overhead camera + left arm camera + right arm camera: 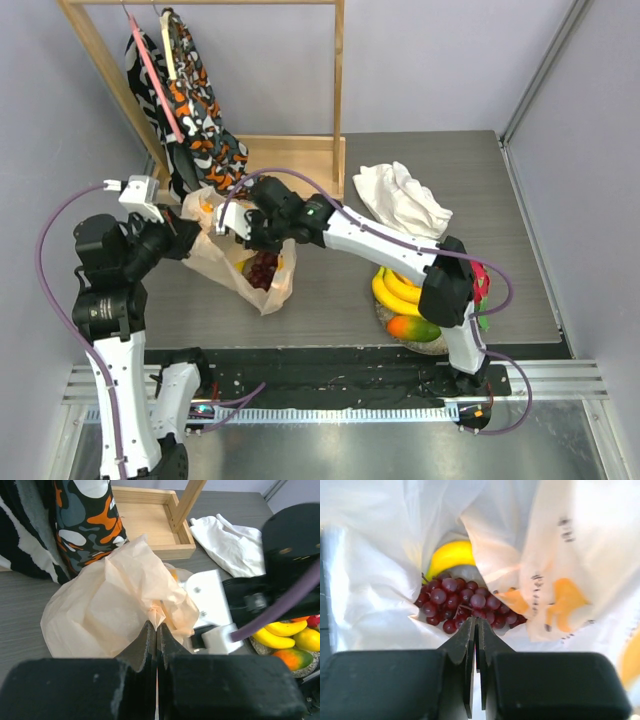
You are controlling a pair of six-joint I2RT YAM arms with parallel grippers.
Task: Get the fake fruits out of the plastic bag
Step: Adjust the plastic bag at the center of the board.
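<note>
the right gripper [476,622], jaws pressed together and seemingly empty, sits inside the plastic bag [100,605]. the grapes [457,602] lie just ahead of its tips, with a yellow fruit [451,556] beyond them. the left gripper [156,627], farther away, is clenched on a bag fold.

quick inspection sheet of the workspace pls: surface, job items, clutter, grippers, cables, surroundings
surface: grey wood-grain table, no spills seen
job's things: plastic bag lying open, grapes and a yellow fruit inside; bananas and mango out on a dish
clutter: white cloth behind the dish
grippers: left gripper shut on a fold of the plastic bag; right gripper shut, tips at the grapes inside the bag
cables: purple cables loop off both arms, no snag seen
surroundings: wooden rack hung with patterned fabric; plain walls
</note>
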